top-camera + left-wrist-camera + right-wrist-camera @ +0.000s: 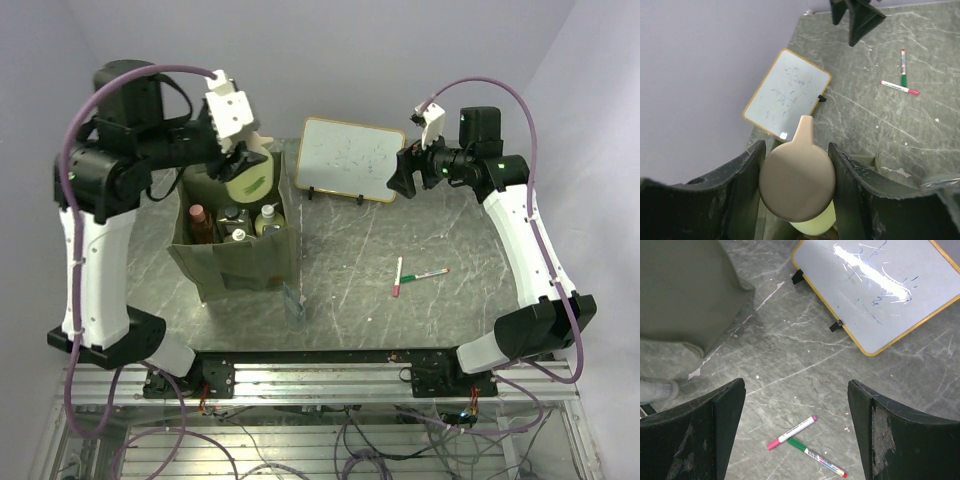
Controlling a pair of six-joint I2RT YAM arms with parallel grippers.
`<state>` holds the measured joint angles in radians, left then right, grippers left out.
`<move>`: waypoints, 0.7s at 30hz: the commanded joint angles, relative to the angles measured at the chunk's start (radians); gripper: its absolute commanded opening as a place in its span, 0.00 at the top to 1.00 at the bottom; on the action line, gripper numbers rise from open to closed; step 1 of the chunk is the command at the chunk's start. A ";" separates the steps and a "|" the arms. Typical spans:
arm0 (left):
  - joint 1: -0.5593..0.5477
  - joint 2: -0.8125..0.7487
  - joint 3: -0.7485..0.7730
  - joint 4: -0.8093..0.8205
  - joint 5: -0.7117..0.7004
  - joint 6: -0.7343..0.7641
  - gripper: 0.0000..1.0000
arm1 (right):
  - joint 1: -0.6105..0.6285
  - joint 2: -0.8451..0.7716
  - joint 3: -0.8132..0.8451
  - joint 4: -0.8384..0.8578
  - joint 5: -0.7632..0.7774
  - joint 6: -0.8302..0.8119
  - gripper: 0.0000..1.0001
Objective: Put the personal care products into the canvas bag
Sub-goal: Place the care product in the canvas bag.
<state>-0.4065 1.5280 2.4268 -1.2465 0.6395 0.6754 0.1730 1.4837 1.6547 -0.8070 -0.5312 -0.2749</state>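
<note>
The left gripper (238,157) sits in the upper left of the overhead view, over the far edge of the canvas bag (240,262). Its jaws are closed partway on a pump bottle (254,180). In the left wrist view the two black fingers (751,186) press against either side of the bottle's round peach pump head (797,186). The spout points away toward the whiteboard (787,93), and the pale green body shows just below the head. I cannot tell whether the bottle's base is already below the bag's rim.

The bag stands open at left centre of the overhead view. Inside it are an amber bottle (198,216), a dark-capped bottle (232,214) and two white-capped bottles (268,215), all upright.

The right gripper (405,172) hangs in the upper right, just beside the whiteboard's right end and above the table (450,310). Its jaws are spread wide, with nothing between them and touching nothing. Through the gap its wrist camera sees a pink marker (791,432) and a green marker (817,458) lying on the table, their near ends almost meeting.
</note>
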 commanded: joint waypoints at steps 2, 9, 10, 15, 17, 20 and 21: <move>0.119 -0.110 -0.030 0.152 0.106 -0.022 0.93 | 0.026 0.005 0.032 0.001 0.013 0.010 0.17; 0.238 -0.189 -0.204 0.127 0.112 -0.004 0.93 | 0.047 0.006 0.027 0.005 -0.010 0.008 0.17; 0.253 -0.195 -0.225 0.128 0.113 -0.007 0.93 | 0.050 0.003 0.021 0.010 -0.015 0.009 0.17; 0.313 -0.238 -0.345 0.127 0.126 -0.005 0.93 | 0.059 -0.012 -0.011 0.020 -0.037 0.014 0.17; 0.330 -0.249 -0.384 0.123 0.130 -0.003 0.93 | 0.061 -0.013 -0.013 0.023 -0.046 0.018 0.17; 0.342 -0.261 -0.441 0.110 0.135 0.004 0.93 | 0.071 -0.008 -0.006 0.025 -0.058 0.022 0.17; 0.345 -0.264 -0.455 0.097 0.135 0.013 0.93 | 0.074 -0.006 -0.002 0.025 -0.062 0.022 0.17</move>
<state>-0.0799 1.3247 1.9923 -1.2404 0.7059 0.6567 0.2314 1.4876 1.6478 -0.8047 -0.5617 -0.2653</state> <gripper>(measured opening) 0.590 0.829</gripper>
